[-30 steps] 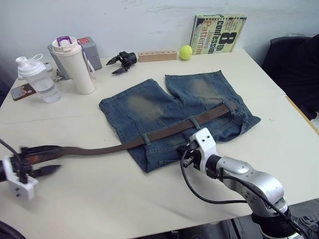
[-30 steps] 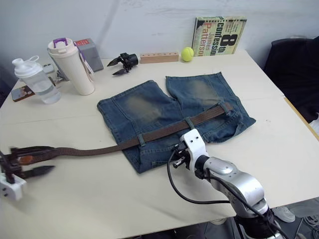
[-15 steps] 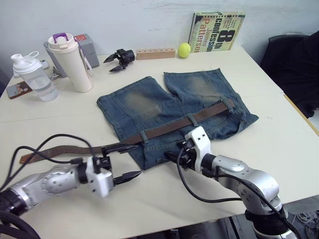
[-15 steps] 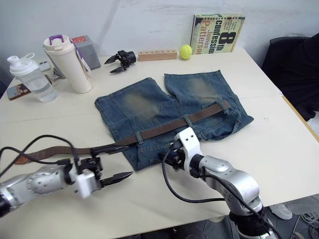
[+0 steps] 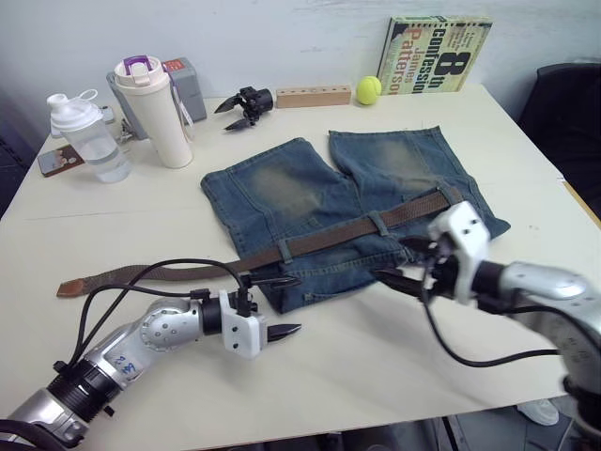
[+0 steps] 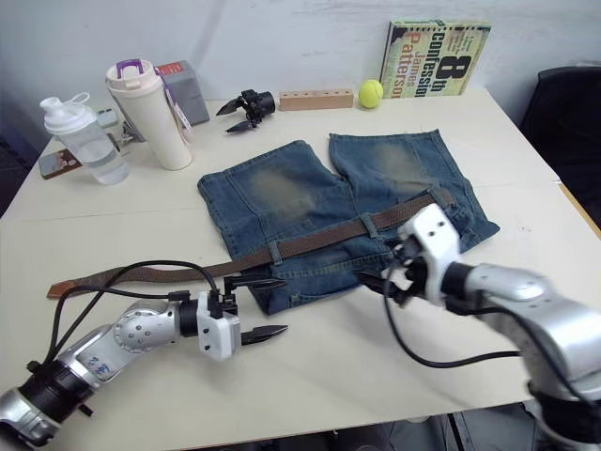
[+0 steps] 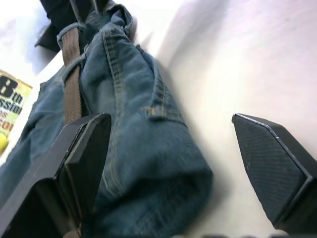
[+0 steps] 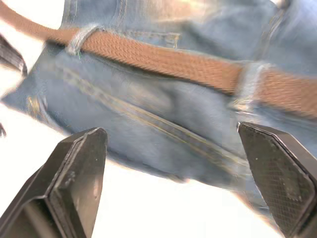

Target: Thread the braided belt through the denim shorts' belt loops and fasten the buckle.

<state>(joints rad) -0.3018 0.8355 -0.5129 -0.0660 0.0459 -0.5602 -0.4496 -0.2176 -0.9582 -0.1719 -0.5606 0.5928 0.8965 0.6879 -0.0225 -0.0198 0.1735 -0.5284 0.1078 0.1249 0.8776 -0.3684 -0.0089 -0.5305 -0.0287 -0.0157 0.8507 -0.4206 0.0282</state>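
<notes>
Threading is partly done: your left gripper, jaws wide and empty, sits at the faded blue denim shorts' seven-o'clock corner, where the dark-brown braided belt leaves the denim belt loops, tan tip trailing toward nine. Your right gripper, spread and empty, hovers at the waistband's five o'clock. Next, you likely grasp the shorts' edges; buckle hidden.

Table: bare along the near edge and at the right of the denim shorts.
Obstacles: far-left cluster of tumbler, shaker bottle and grey box; far-edge row of wooden block, tennis ball, book.
Braided belt trails across the left side.
</notes>
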